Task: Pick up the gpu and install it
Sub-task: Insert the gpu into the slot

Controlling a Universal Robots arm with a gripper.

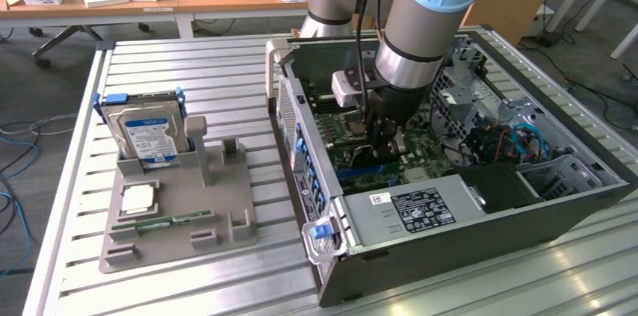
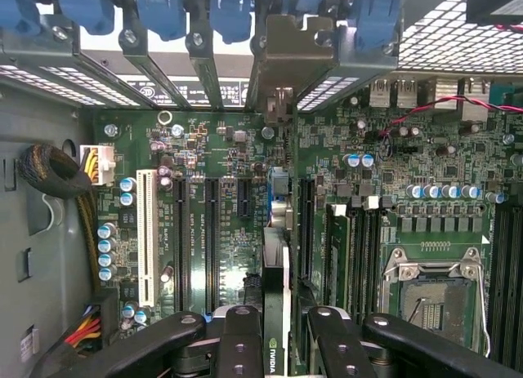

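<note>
Holding the gpu (image 2: 276,272) edge-on, the gripper (image 2: 275,333) has its two black fingers (image 2: 237,341) closed partway on the thin card, one on each face. An NVIDIA logo is readable on the card between them. Arm reaches down into the open computer case (image 1: 558,204), which lies on its side on the slatted metal counter (image 1: 199,62).

In the wrist view the card stands upright over the motherboard (image 2: 204,149), running parallel to the long black expansion slots (image 2: 181,231). Its silver end bracket (image 2: 282,76) points at the rear wall of the case, just under the row of blue latches (image 2: 221,6).

Progress judgement: pick-up is done and the card is inside the case, lined up along the slot direction. Cannot tell whether its bottom edge is in a slot or only just above one, since the card's own edge hides the contact. Bracket looks near its rear opening, but whether it is fully home is unclear. Seating, release and latching count as not yet confirmed.

On the exterior view's left, well apart from the case, a gray fixture (image 1: 169,211) carries the hard drive (image 1: 149,133) upright at its far end and the memory stick (image 1: 169,220) standing on its long edge toward its near end. Neither is touched.
</note>
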